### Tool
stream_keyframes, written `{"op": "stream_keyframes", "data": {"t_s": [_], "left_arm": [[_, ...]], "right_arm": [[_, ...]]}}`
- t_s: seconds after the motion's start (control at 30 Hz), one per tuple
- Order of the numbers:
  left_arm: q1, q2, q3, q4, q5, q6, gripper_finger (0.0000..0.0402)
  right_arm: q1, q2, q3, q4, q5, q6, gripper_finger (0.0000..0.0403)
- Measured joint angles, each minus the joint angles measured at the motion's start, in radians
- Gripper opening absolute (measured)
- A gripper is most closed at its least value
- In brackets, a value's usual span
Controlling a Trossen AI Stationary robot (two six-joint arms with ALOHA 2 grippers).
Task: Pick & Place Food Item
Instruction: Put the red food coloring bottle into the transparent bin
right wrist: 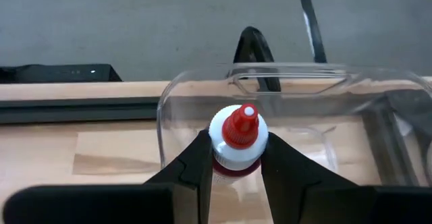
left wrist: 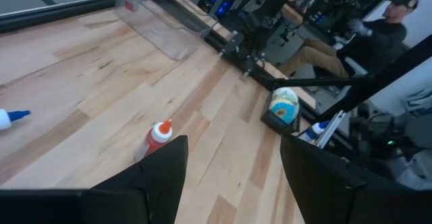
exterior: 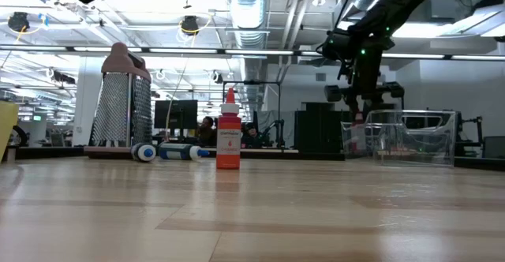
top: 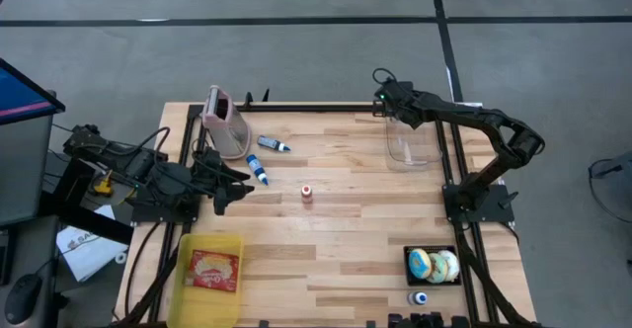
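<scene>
Right gripper (right wrist: pixel 233 158): fingers (right wrist: pixel 196 166) clenched on a small red-capped bottle (right wrist: pixel 236 142), pinching it below the cap.
Held bottle: upright, above the clear container (right wrist: pixel 283 96), whose rim lies just beyond the fingertips.
Left gripper (left wrist: pixel 233 177): fingers spread, holding nothing.
Ahead of the left fingers: a red bottle (left wrist: pixel 156 136) stands on the table (left wrist: pixel 101 82).
Farther: a black tray of food items (left wrist: pixel 283 106).

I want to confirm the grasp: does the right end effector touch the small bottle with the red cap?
Touching. In the right wrist view both fingers of the right end effector press against the sides of the bottle, over the clear container.
</scene>
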Motion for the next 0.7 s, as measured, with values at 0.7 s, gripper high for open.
{"op": "stream_keyframes", "data": {"t_s": [0.7], "left_arm": [[0.0,0.002,0.0,0.027,-0.017,-0.03,0.0233]], "right_arm": [[0.012,-0.007,-0.114,0.135,-0.032,0.016,0.0108]]}}
